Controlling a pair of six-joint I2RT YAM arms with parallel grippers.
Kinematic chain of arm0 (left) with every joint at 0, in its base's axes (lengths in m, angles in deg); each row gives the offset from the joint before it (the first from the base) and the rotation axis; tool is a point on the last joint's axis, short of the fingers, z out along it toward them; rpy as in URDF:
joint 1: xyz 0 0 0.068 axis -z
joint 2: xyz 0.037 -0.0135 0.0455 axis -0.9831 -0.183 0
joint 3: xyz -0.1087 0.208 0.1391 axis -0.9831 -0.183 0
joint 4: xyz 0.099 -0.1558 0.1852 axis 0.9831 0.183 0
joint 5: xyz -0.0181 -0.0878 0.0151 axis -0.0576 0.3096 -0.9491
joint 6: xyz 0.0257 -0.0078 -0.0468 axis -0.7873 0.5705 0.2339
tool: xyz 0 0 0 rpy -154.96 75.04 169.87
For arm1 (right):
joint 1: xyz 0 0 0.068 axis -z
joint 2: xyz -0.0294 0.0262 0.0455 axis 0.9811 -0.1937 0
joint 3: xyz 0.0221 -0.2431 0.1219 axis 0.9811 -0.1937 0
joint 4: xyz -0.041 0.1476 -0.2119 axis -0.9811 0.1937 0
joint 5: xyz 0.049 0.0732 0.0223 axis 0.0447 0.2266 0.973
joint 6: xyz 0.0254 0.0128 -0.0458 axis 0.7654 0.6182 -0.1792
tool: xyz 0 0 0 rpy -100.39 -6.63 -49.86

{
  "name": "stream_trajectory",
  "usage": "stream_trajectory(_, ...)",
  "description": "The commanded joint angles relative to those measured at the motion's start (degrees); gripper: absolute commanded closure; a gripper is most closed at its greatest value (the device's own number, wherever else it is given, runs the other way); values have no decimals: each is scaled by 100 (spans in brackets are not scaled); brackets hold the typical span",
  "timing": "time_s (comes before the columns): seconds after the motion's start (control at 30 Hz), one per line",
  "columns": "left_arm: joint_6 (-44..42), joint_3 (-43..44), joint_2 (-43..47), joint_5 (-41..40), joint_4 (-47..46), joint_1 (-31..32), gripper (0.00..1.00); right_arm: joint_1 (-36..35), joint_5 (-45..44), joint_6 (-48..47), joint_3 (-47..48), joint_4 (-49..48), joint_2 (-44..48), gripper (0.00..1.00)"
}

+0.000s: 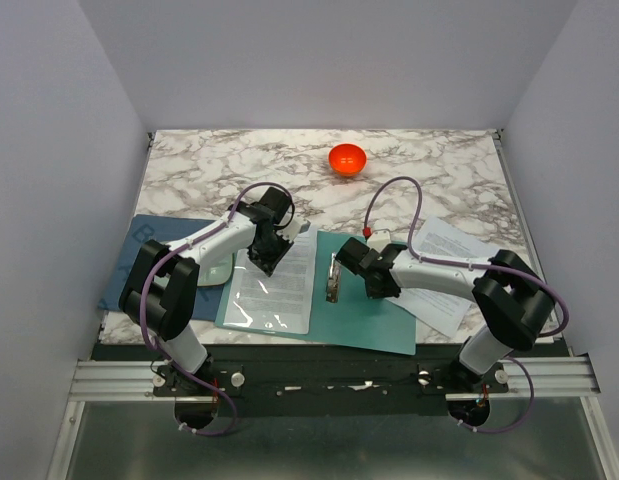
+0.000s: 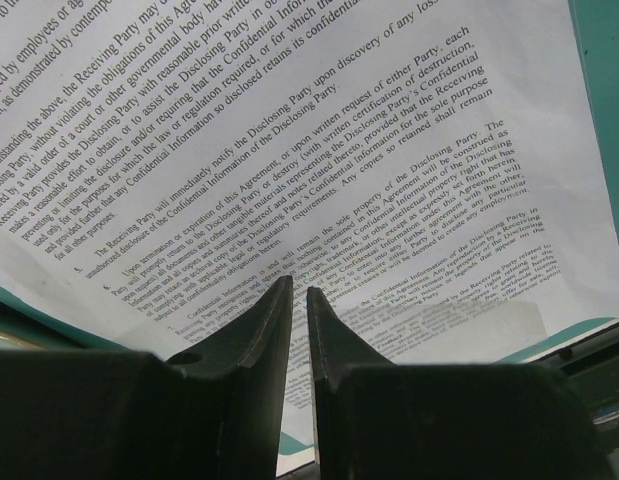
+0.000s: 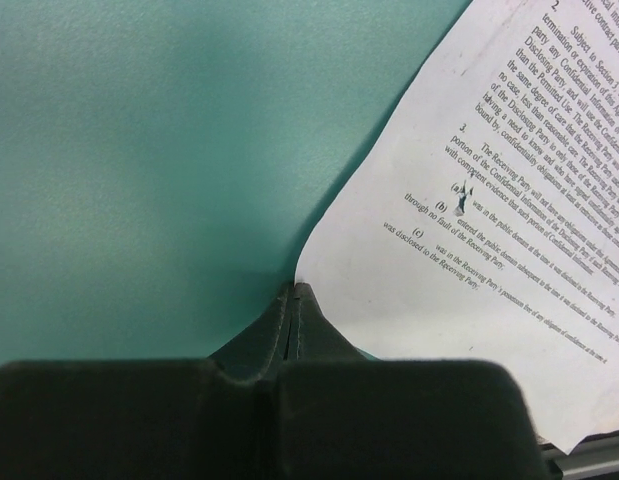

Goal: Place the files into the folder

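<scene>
1. Across the marbled table [image 1: 439, 165], pale walls [image 1: 329, 60] are closing in on three sides; an orange bowl [image 1: 347, 158] is sitting at the far middle.
2. A blue mat [image 1: 139, 250] and a mint plate [image 1: 219, 270] are lying at the left.
3. The folder [image 1: 364, 320] is lying open at the near centre, with a printed sheet [image 1: 274, 285] on its left half.
4. The left gripper [image 2: 299, 292] is hovering over that sheet, jaws a slit apart and empty.
5. The right gripper [image 3: 294, 290] is pinching the edge of the files [image 3: 509, 250], which are lying over the folder's right side.
</scene>
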Motion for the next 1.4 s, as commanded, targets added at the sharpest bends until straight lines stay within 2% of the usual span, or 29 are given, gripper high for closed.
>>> stream_trajectory(0.0, -67, 24, 162, 46, 51, -21, 76, -190, 561, -182, -172, -428, 372, 99)
stream_trajectory(0.27, -102, 42, 162, -15, 104, -21, 77, -1322, 1098, -271, 56, -464, 399, 99)
stream_trajectory(0.57, -102, -2, 276, -42, 183, -21, 77, -2281, 1388, -33, 355, -684, -146, 99)
stream_trajectory(1.03, -102, -143, 434, -50, 183, -21, 77, -2493, 1274, -587, 927, -684, -568, 99)
stream_trajectory(1.1, -119, -143, 434, -59, 192, -21, 77, -2493, 1256, -631, 910, -587, -542, 94)
stream_trajectory(1.13, -128, -152, 443, -50, 192, -21, 77, -2493, 1230, -648, 909, -535, -472, 79)
stream_trajectory(1.2, -146, -161, 461, -59, 201, -21, 77, -2493, 1169, -692, 901, -394, -349, 65)
stream_trajectory(1.23, -163, -161, 469, -68, 210, -21, 77, -2493, 1134, -692, 883, -350, -166, 51)
stream_trajectory(1.33, -190, -161, 478, -85, 227, -21, 77, -2449, 958, -649, 944, -104, 160, 35)
stream_trajectory(1.37, -198, -161, 487, -94, 236, -21, 77, -2432, 897, -518, 953, -16, 396, 32)
